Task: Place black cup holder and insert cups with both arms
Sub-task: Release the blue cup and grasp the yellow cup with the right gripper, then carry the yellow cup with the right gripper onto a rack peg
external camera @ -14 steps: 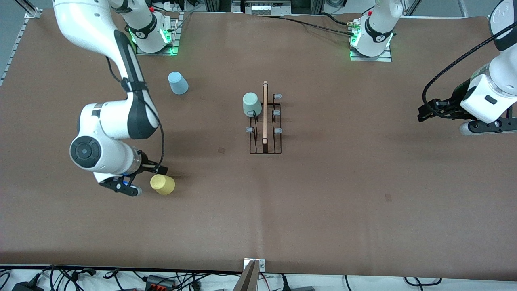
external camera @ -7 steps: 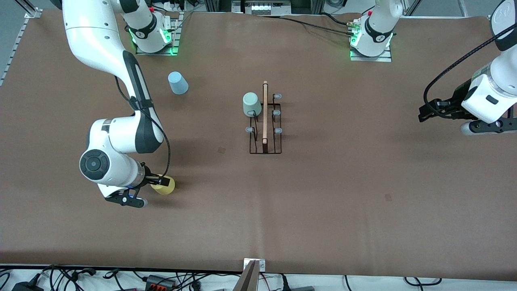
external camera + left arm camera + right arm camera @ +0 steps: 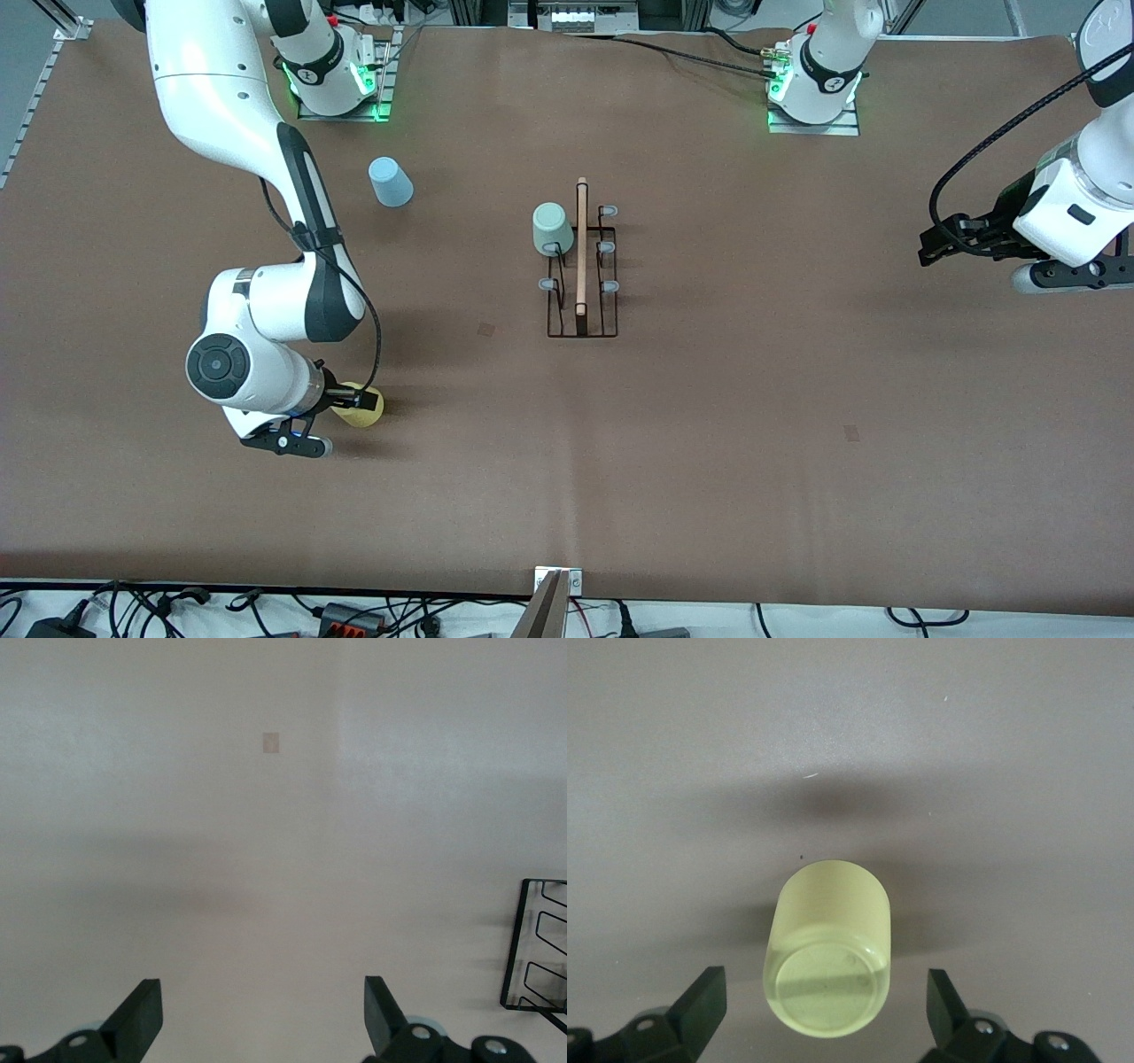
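The white jointed right arm reaches down the frame's left side; its black two-finger right gripper (image 3: 824,1014) stands open, lower left. The left gripper (image 3: 263,1019) waits open, right edge.

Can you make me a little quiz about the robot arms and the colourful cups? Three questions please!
1. True or false: the mint green cup already sits on the black cup holder.
2. Which cup is the right gripper reaching for? A) light blue cup B) yellow cup C) mint green cup
3. Fill in: the left gripper waits over the table, its fingers ____.

Key: 1 true. 2 B: the yellow cup stands upside down between the open fingers, not yet gripped. 3 open.
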Available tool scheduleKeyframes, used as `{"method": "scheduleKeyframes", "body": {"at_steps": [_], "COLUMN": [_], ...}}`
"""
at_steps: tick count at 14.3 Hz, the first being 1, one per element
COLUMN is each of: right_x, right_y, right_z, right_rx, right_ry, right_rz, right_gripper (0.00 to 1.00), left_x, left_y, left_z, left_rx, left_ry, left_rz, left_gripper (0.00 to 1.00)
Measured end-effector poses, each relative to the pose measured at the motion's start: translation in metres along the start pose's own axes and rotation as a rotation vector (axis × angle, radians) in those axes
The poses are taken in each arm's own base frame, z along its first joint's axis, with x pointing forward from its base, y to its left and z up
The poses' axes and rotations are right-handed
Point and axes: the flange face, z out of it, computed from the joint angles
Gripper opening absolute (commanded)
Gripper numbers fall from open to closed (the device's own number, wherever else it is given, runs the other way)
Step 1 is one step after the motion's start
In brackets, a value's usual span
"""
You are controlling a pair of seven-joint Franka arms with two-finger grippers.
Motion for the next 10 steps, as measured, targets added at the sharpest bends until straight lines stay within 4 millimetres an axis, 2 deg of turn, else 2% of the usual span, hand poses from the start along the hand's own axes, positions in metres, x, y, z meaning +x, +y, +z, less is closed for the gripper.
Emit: {"method": "scheduleKeyframes", "body": {"at_steps": [3, 5, 6, 8, 10], "right_x": [0.001, 0.001, 0.001, 0.001, 0.001], "right_y": [0.001, 0.001, 0.001, 0.001, 0.001], "right_z": [0.012, 0.016, 0.016, 0.015, 0.014], "right_rx": [-0.005, -0.006, -0.007, -0.006, -0.006], "right_ry": [-0.009, -0.011, -0.011, -0.01, -0.008], "right_rz": [-0.016, -0.019, -0.02, -0.026, -0.05], "right_gripper": [1.0, 0.76, 0.57, 0.37, 0.26], "left_x": [0.001, 0.001, 0.001, 0.001, 0.0], "left_y": [-0.005, -0.007, -0.007, -0.008, -0.008], "left_z": [0.0, 0.0, 0.0, 0.0, 0.0], "left_rx": [0.0, 0.0, 0.0, 0.0, 0.001], "left_ry": [0.0, 0.0, -0.001, -0.004, -0.006], "left_rz": [-0.007, -0.008, -0.008, -0.007, -0.006], "left_gripper": [1.0, 1.0, 1.0, 1.0, 1.0]}}
